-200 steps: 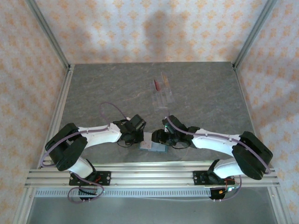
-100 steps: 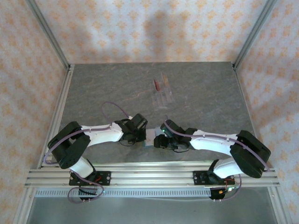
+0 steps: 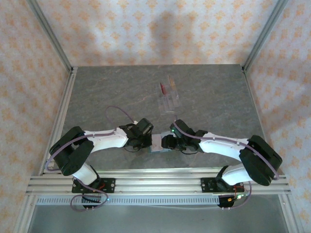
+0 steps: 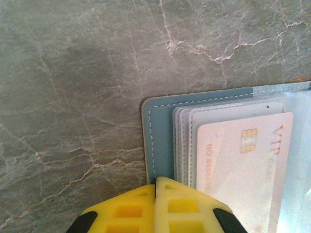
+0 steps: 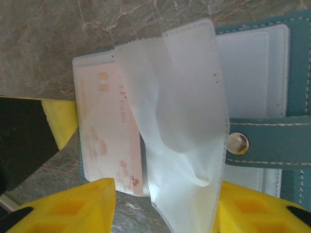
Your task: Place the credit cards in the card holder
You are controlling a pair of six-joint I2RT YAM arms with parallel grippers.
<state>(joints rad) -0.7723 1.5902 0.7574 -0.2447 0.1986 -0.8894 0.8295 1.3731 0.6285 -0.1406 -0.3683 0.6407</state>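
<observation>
One card holder (image 3: 158, 145), open, near edge of table (image 3: 97, 107).
Left hand (image 4: 155, 180) closed; right hand (image 5: 165, 204) half-wide around sleeve (image 5: 180, 97); one card (image 4: 243, 165) inside, two cards (image 3: 164, 88) mid-table.

We see the left gripper (image 4: 155, 196) at the bottom edge, its yellow fingertips pressed together with no gap, their tips meeting the near border of the teal card holder (image 4: 159, 136); the holder lies open on the grey veined table (image 4: 73, 87); clear plastic sleeves (image 4: 183, 141) step out from its white-stitched border; among them lies a pale pink credit card (image 4: 238, 174) bearing a gold chip (image 4: 248, 140) and red "VIP" lettering.
</observation>
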